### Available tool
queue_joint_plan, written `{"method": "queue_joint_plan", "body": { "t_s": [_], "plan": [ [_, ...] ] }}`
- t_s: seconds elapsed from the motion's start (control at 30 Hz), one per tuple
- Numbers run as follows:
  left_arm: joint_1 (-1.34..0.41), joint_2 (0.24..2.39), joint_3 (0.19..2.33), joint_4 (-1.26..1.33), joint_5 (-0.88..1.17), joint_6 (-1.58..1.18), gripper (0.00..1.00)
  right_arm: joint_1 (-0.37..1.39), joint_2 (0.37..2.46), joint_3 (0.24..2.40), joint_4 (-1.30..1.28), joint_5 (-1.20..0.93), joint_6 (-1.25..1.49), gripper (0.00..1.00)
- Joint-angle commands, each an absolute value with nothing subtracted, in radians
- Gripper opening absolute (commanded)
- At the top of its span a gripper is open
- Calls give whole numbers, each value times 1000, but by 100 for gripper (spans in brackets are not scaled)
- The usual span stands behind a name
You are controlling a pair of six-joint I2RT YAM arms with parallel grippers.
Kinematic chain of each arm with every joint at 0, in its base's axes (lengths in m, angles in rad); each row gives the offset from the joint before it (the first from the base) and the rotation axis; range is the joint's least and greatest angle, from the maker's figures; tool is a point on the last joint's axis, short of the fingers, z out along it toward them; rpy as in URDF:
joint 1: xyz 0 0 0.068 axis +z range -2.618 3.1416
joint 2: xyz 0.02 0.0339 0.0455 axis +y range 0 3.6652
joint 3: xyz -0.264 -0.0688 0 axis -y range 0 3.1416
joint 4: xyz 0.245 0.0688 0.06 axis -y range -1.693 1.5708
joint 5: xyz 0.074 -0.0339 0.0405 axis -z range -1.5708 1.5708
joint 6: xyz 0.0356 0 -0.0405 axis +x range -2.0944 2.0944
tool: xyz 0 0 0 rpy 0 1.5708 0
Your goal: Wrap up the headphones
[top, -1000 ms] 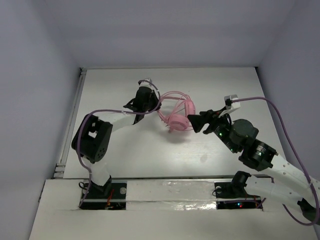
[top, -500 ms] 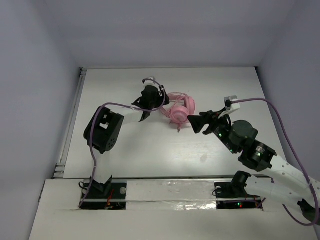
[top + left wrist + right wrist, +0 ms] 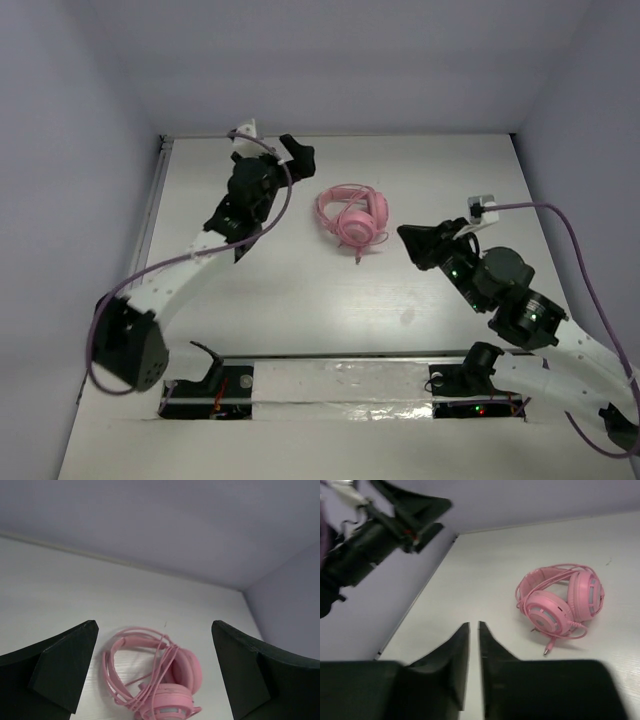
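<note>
The headphones lie flat mid-counter, earcups side by side, the pink cord looped over the headband. The left tool hangs high above the table, spread wide and empty. The right tool is nearly pressed together and grips nothing.

Headphones lie between left pincer and right pincer, seemingly untouched.

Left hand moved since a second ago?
Yes. The left hand has pulled back from the headphones toward the table's left edge, and it is now open.
</note>
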State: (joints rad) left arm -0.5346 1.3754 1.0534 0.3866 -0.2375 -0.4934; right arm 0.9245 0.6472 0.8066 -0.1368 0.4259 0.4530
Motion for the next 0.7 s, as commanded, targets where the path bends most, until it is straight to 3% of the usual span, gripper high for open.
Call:
{"method": "queue_joint_plan", "body": {
  "t_s": [0.0, 0.07, 0.17, 0.27, 0.3, 0.4, 0.5, 0.67],
  "plan": [
    [-531, 1148, 1002, 324, -314, -450, 99, 930, 563, 845, -144, 500, 466, 12],
    [-531, 1054, 963, 263, -327, -442, 99, 930, 499, 860, -179, 524, 465, 3],
    [-531, 885, 925, 140, -340, -439, 99, 930, 404, 911, -241, 598, 476, 2],
    [-531, 749, 899, 16, -348, -448, 99, 930, 348, 956, -304, 650, 477, 17],
    [-531, 686, 891, 2, -344, -446, 99, 930, 333, 969, -322, 664, 483, 35],
    [-531, 599, 867, -101, -373, -443, 99, 930, 340, 1006, -396, 692, 509, 64],
    [-531, 494, 832, -132, -365, -437, 99, 930, 353, 988, -442, 716, 555, 73],
    [-531, 430, 802, -170, -353, -411, 99, 930, 385, 943, -451, 706, 607, 74]
  ]
}}
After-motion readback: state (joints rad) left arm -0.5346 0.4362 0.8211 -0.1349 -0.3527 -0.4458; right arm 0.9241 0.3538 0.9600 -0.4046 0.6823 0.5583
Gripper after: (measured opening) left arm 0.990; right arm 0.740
